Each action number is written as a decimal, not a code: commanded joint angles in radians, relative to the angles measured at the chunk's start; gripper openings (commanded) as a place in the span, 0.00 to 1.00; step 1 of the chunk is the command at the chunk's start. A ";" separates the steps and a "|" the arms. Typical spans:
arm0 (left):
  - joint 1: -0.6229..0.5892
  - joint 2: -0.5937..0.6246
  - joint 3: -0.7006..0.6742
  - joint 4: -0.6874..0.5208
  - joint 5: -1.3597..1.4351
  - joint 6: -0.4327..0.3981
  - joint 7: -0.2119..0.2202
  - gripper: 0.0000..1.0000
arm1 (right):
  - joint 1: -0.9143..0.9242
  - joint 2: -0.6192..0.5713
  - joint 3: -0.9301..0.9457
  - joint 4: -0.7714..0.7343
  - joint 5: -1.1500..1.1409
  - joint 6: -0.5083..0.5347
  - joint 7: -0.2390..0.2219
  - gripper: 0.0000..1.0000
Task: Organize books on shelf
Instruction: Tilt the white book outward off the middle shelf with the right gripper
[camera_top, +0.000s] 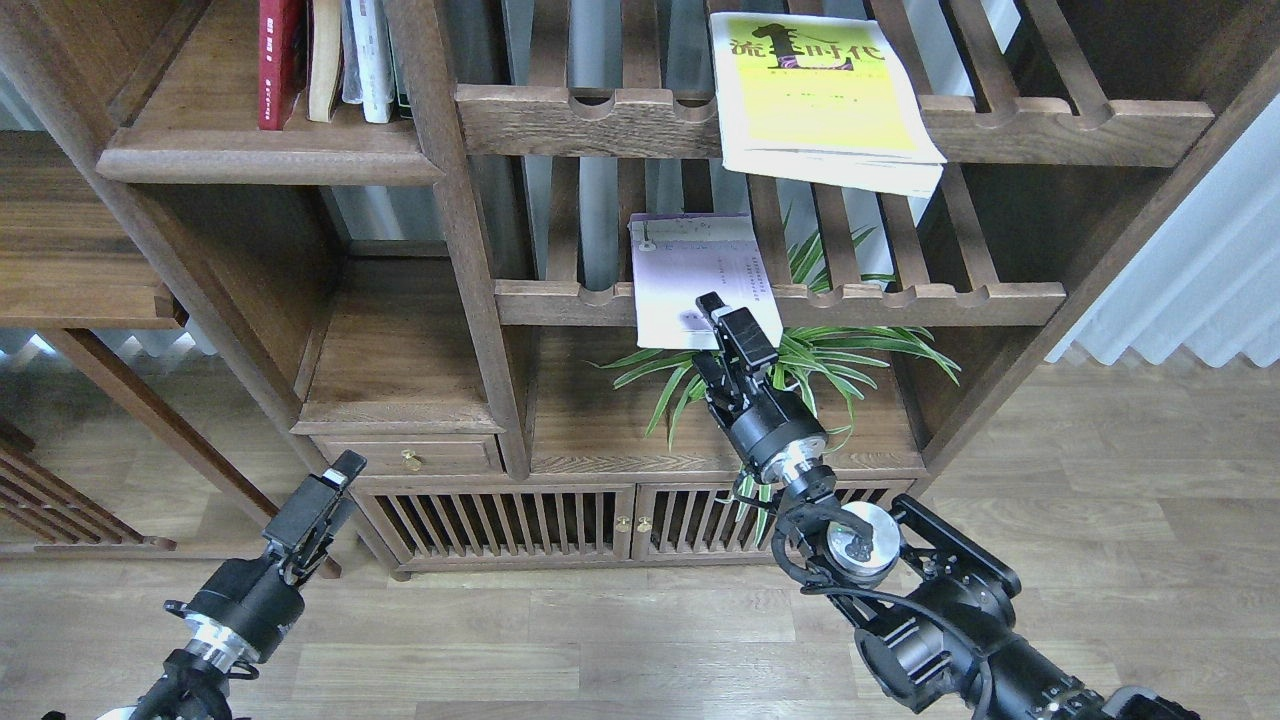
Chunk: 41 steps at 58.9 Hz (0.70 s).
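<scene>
A pale lavender-white book (697, 265) lies flat on the lower slatted rack, its front edge overhanging the rail. My right gripper (712, 325) is at that overhanging edge, jaws open, one finger over the cover and one under it. A yellow-green book (815, 95) with black characters lies flat on the upper slatted rack. A dark red book (280, 60) stands upright on the solid dark-brown shelf (270, 150) at the top left. My left gripper (338, 478) hangs low at the left, fingers together and empty, far from the books.
Cream and white books (355, 60) stand beside the red one. A spider plant (810, 365) sits under the lower rack (900, 300), right behind my right gripper. A thick post (455, 230) divides the bays. A drawer and slatted doors (500, 520) lie below.
</scene>
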 joint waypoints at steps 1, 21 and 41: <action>-0.002 0.000 0.000 0.000 0.000 0.000 0.000 0.99 | 0.018 0.000 0.004 -0.002 0.001 -0.023 0.000 0.98; -0.002 0.001 -0.003 0.000 -0.002 0.000 0.000 0.99 | 0.024 0.000 0.004 -0.001 0.003 -0.023 0.001 0.86; -0.002 0.008 -0.032 0.000 0.000 0.000 0.000 0.99 | 0.038 0.000 -0.007 -0.048 0.000 -0.021 0.005 0.56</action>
